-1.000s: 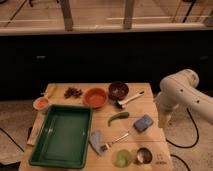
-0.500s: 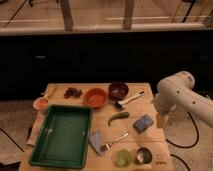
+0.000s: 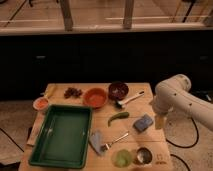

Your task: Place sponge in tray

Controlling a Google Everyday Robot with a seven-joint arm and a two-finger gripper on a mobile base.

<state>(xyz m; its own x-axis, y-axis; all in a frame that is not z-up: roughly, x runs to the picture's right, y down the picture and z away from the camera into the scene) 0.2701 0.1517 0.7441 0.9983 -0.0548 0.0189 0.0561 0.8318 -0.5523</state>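
The sponge (image 3: 143, 122) is a small blue-grey block lying on the right part of the wooden table. The tray (image 3: 61, 137) is large, dark green and empty, on the table's left front. My gripper (image 3: 159, 121) hangs down from the white arm (image 3: 172, 92) just right of the sponge, well above its height. It does not touch the sponge.
Between tray and sponge lie a green pepper (image 3: 118, 117), a flat grey-blue cloth (image 3: 96, 141) and a fork (image 3: 116, 140). At the back stand an orange bowl (image 3: 95, 97), a dark bowl (image 3: 118, 90) and a brush (image 3: 131, 99). Two small cups (image 3: 133, 157) stand at the front.
The arm has swung left, and the gripper has moved slightly left and down, closer to the sponge. The objects on the table have not moved.
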